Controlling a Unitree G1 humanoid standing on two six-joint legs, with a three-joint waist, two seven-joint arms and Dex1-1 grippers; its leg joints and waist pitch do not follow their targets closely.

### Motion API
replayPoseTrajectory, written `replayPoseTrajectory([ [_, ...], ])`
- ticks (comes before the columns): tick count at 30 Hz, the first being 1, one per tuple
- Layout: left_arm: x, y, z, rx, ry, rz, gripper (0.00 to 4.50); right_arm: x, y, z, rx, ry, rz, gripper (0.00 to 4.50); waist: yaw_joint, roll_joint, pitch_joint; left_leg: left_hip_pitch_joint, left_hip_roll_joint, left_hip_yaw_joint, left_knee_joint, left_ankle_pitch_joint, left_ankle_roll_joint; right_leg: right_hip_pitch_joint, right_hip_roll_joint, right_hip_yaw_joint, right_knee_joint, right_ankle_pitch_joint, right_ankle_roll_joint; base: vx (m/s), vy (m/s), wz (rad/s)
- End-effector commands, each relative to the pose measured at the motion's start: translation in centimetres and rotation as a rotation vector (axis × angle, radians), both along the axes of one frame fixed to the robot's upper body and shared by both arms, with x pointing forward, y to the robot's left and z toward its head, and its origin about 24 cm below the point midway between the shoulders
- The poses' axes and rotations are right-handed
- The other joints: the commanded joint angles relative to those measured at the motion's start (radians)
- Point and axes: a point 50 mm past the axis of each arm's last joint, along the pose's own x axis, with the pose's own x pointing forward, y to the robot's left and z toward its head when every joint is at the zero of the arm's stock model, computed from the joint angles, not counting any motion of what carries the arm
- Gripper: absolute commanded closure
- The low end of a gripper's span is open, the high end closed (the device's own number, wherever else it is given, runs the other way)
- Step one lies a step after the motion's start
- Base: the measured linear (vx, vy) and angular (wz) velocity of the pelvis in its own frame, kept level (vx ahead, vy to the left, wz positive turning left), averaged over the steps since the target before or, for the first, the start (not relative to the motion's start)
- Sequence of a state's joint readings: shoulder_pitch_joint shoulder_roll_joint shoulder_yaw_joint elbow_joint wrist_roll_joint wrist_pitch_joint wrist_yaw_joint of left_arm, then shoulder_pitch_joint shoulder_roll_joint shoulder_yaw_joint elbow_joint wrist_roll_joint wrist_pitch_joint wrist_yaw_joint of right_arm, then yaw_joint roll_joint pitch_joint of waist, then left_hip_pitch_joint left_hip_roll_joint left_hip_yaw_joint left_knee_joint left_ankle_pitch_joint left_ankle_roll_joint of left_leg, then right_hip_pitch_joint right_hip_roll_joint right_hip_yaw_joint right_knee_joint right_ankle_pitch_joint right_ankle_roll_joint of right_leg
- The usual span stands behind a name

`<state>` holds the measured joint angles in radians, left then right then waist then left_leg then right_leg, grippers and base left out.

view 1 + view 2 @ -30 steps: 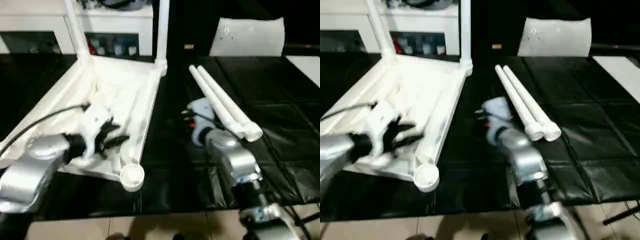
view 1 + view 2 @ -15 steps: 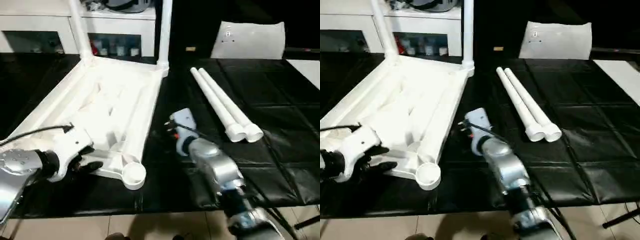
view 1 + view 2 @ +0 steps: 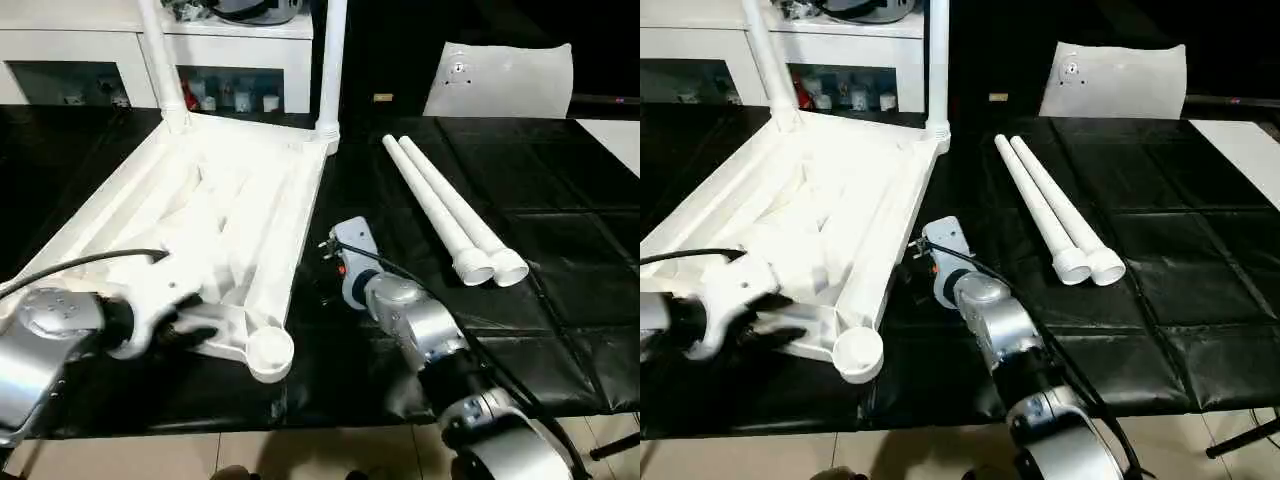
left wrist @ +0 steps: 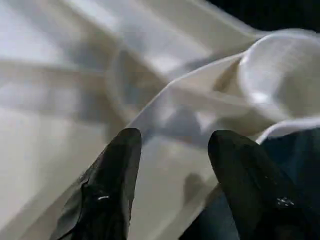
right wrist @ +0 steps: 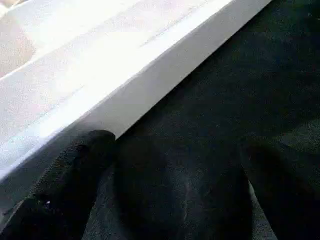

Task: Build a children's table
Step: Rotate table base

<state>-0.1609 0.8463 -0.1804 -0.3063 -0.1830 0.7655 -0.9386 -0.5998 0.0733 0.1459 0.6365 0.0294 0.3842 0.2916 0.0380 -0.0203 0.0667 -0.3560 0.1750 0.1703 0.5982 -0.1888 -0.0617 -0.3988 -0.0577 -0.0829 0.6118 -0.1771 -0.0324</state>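
Tabletop first: the white plastic rectangular children's table top [image 3: 215, 215] lies ribbed underside up on the black mat [image 3: 560, 300], with two white tapered tube legs already standing [image 3: 330, 60] in its far corner sockets. At its near edge the left gripper [image 4: 172, 172] hovers with its black fingers [image 4: 112, 185] parted over a rib just beside the empty round corner socket [image 3: 270, 352]; nothing sits between them. Further right, close to the top's long side rail, the right gripper [image 5: 165, 200] has its jaws spread wide over bare mat, one finger [image 5: 75, 175] just beside the rail, holding nothing. Right again, two loose white tapered tube legs [image 3: 450, 215] lie side by side on the mat, well apart from both grippers.

Judging by this, two legs are fitted and two remain, so the step in hand looks like steadying the top ahead of fetching a third leg. The next move probably calls for the right arm to reach across to a loose leg, grasp it, and bring it to the near socket.

The fourth socket, near the left forearm, is hard to make out. The standing legs are cut off by the frame's upper edge.
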Motion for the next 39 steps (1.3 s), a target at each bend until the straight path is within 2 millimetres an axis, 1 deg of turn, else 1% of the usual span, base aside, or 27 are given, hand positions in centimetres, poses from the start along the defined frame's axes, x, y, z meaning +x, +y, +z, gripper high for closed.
replayPoseTrajectory([
  [1,-1.2,-1.7,-1.5,-0.046,0.120,-0.089,1.90,0.4,0.0,0.6,0.019,-0.020,-0.004,0.00,0.000,0.032,-0.065,0.011,0.051,-0.024,-0.081,-0.274,-0.067,0.044,-0.085,0.068,-0.065,-0.243,-0.185,0.000,0.000,0.00],
  [4,-1.3,-3.2,-1.2,-0.115,0.125,-0.126,1.90,0.6,0.0,0.8,0.022,-0.027,-0.003,0.00,-0.002,0.029,-0.065,0.009,0.051,-0.022,-0.079,-0.253,-0.061,0.047,-0.085,0.069,-0.064,-0.235,-0.187,0.000,0.000,0.00],
  [6,-0.9,-3.9,-1.0,-0.144,0.111,-0.127,1.90,0.8,-0.1,0.8,0.017,-0.033,0.000,0.00,-0.003,0.031,-0.065,0.012,0.050,-0.020,-0.077,-0.253,-0.060,0.045,-0.084,0.068,-0.067,-0.248,-0.185,0.000,0.000,0.00],
  [8,-0.3,-4.7,-0.8,-0.165,0.089,-0.127,1.90,1.0,-0.2,1.0,0.014,-0.041,-0.002,0.00,-0.003,0.032,-0.064,0.010,0.048,-0.021,-0.076,-0.260,-0.059,0.047,-0.083,0.067,-0.068,-0.260,-0.181,0.000,0.000,0.00],
  [9,0.1,-5.1,-0.8,-0.173,0.075,-0.126,1.90,1.2,-0.4,1.1,0.014,-0.044,-0.009,0.00,-0.004,0.030,-0.064,0.010,0.048,-0.021,-0.076,-0.268,-0.058,0.048,-0.084,0.067,-0.072,-0.280,-0.174,0.000,0.000,0.00],
  [10,0.2,-5.2,-0.7,-0.178,0.067,-0.125,1.90,1.2,-0.4,1.1,0.014,-0.045,-0.011,0.00,-0.004,0.033,-0.066,0.007,0.047,-0.023,-0.075,-0.263,-0.058,0.052,-0.086,0.066,-0.071,-0.287,-0.169,0.000,0.000,0.00],
  [11,0.3,-5.2,-0.7,-0.178,0.067,-0.125,1.90,1.2,-0.4,1.1,0.014,-0.045,-0.011,0.00,-0.006,0.031,-0.066,0.005,0.047,-0.023,-0.076,-0.259,-0.056,0.053,-0.085,0.066,-0.072,-0.284,-0.168,0.000,0.000,0.00],
  [12,0.5,-5.4,-0.7,-0.188,0.059,-0.123,1.90,1.3,-0.4,1.1,0.013,-0.047,-0.013,0.00,-0.006,0.035,-0.067,0.005,0.047,-0.023,-0.074,-0.254,-0.055,0.053,-0.086,0.066,-0.071,-0.276,-0.170,0.000,0.000,0.00],
  [13,0.5,-5.5,-0.6,-0.192,0.057,-0.123,1.90,1.3,-0.4,1.1,0.013,-0.047,-0.014,0.00,-0.009,0.030,-0.067,0.006,0.046,-0.022,-0.073,-0.252,-0.050,0.051,-0.084,0.066,-0.072,-0.274,-0.171,0.000,0.000,0.00],
  [14,0.7,-5.8,-0.6,-0.208,0.055,-0.116,1.90,1.3,-0.5,1.2,0.014,-0.049,-0.015,0.00,-0.010,0.031,-0.068,0.004,0.046,-0.021,-0.071,-0.242,-0.045,0.053,-0.084,0.066,-0.071,-0.270,-0.176,0.000,0.000,0.00],
  [19,1.4,-7.2,-0.3,-0.262,0.031,-0.095,1.90,1.3,-0.4,1.1,0.021,-0.050,-0.013,0.00,-0.008,0.033,-0.067,0.008,0.049,-0.022,-0.072,-0.257,-0.045,0.049,-0.080,0.063,-0.072,-0.275,-0.178,0.000,0.000,0.00],
  [23,2.5,-7.3,-0.5,-0.254,-0.042,-0.048,1.90,1.4,-0.7,1.1,0.019,-0.057,-0.026,0.00,-0.008,0.034,-0.067,0.008,0.046,-0.022,-0.071,-0.268,-0.041,0.049,-0.080,0.062,-0.077,-0.290,-0.171,0.000,0.000,0.00],
  [24,2.9,-7.4,-0.5,-0.263,-0.069,-0.024,1.90,1.5,-1.0,1.3,0.019,-0.067,-0.037,0.00,-0.008,0.037,-0.067,0.008,0.045,-0.022,-0.070,-0.273,-0.041,0.050,-0.080,0.061,-0.080,-0.299,-0.168,0.000,0.000,0.00],
  [25,3.2,-7.5,-0.5,-0.265,-0.093,-0.008,1.90,1.6,-1.4,1.4,0.016,-0.077,-0.052,0.00,-0.006,0.034,-0.068,0.009,0.045,-0.021,-0.069,-0.264,-0.037,0.050,-0.080,0.061,-0.081,-0.301,-0.162,0.000,0.000,0.00],
  [27,3.5,-7.6,-0.4,-0.277,-0.115,0.004,1.90,1.8,-1.8,1.6,0.012,-0.087,-0.069,0.00,-0.005,0.034,-0.068,0.006,0.046,-0.022,-0.070,-0.260,-0.034,0.052,-0.081,0.061,-0.080,-0.301,-0.162,0.000,0.000,0.00],
  [28,3.9,-7.7,0.0,-0.310,-0.150,0.040,1.90,2.1,-2.8,2.2,0.011,-0.106,-0.102,0.00,-0.006,0.039,-0.068,0.007,0.046,-0.022,-0.070,-0.263,-0.035,0.051,-0.080,0.060,-0.081,-0.296,-0.163,0.000,0.000,0.00],
  [29,3.9,-7.7,0.2,-0.318,-0.158,0.040,1.90,2.3,-3.1,2.4,0.007,-0.112,-0.113,0.00,-0.006,0.036,-0.069,0.008,0.046,-0.021,-0.069,-0.264,-0.034,0.051,-0.079,0.060,-0.081,-0.293,-0.164,0.000,0.000,0.00],
  [30,3.9,-7.7,0.7,-0.342,-0.176,0.035,1.90,2.6,-3.8,2.9,-0.009,-0.131,-0.140,0.00,-0.002,0.036,-0.069,0.003,0.046,-0.022,-0.069,-0.239,-0.029,0.056,-0.079,0.060,-0.078,-0.266,-0.168,0.000,0.000,0.00],
  [31,3.9,-7.7,0.8,-0.352,-0.182,0.030,1.90,2.7,-4.1,3.1,-0.017,-0.139,-0.150,0.00,-0.003,0.036,-0.070,0.004,0.045,-0.022,-0.068,-0.237,-0.027,0.055,-0.079,0.060,-0.077,-0.265,-0.169,0.000,0.000,0.00],
  [32,3.9,-7.6,1.8,-0.400,-0.206,0.034,1.90,3.2,-5.3,4.1,-0.016,-0.151,-0.200,0.00,-0.002,0.037,-0.069,0.006,0.045,-0.022,-0.067,-0.239,-0.026,0.054,-0.080,0.059,-0.076,-0.271,-0.170,0.000,0.000,0.00],
  [33,3.9,-7.5,2.2,-0.426,-0.214,0.034,1.90,3.4,-5.8,4.5,-0.032,-0.164,-0.218,0.00,0.000,0.037,-0.071,0.006,0.045,-0.021,-0.066,-0.229,-0.027,0.055,-0.079,0.058,-0.075,-0.264,-0.170,0.000,0.000,0.00],
  [34,3.9,-7.5,2.4,-0.441,-0.217,0.039,1.90,3.5,-6.0,4.8,-0.042,-0.174,-0.223,0.00,-0.001,0.036,-0.068,0.005,0.044,-0.020,-0.066,-0.225,-0.026,0.053,-0.078,0.058,-0.075,-0.262,-0.170,0.000,0.000,0.00],
  [35,3.9,-7.5,3.0,-0.467,-0.232,0.045,1.71,3.9,-6.6,5.4,-0.054,-0.178,-0.228,0.00,0.000,0.037,-0.069,0.005,0.045,-0.020,-0.066,-0.223,-0.027,0.053,-0.077,0.058,-0.073,-0.260,-0.168,0.000,0.000,0.00],
  [36,3.9,-7.5,3.2,-0.471,-0.236,0.044,1.71,4.0,-6.7,5.5,-0.059,-0.176,-0.234,0.00,0.000,0.040,-0.070,0.006,0.043,-0.019,-0.065,-0.224,-0.028,0.053,-0.075,0.057,-0.073,-0.255,-0.170,0.000,0.000,0.00],
  [37,3.9,-7.5,3.4,-0.479,-0.243,0.041,1.71,4.2,-7.0,5.7,-0.067,-0.173,-0.245,0.00,0.000,0.038,-0.069,0.006,0.042,-0.018,-0.064,-0.231,-0.026,0.052,-0.074,0.057,-0.073,-0.259,-0.169,0.000,0.000,0.00],
  [38,3.9,-7.4,3.7,-0.482,-0.248,0.037,1.71,4.5,-7.5,5.9,-0.087,-0.162,-0.261,0.00,0.001,0.041,-0.069,0.005,0.042,-0.019,-0.064,-0.231,-0.025,0.052,-0.075,0.057,-0.074,-0.262,-0.168,0.000,0.000,0.00],
  [39,3.6,-7.5,4.0,-0.476,-0.253,0.009,1.57,5.0,-8.1,6.2,-0.118,-0.134,-0.280,0.00,0.000,0.043,-0.070,0.007,0.042,-0.021,-0.064,-0.236,-0.026,0.052,-0.074,0.055,-0.072,-0.263,-0.175,0.000,0.000,0.00],
])
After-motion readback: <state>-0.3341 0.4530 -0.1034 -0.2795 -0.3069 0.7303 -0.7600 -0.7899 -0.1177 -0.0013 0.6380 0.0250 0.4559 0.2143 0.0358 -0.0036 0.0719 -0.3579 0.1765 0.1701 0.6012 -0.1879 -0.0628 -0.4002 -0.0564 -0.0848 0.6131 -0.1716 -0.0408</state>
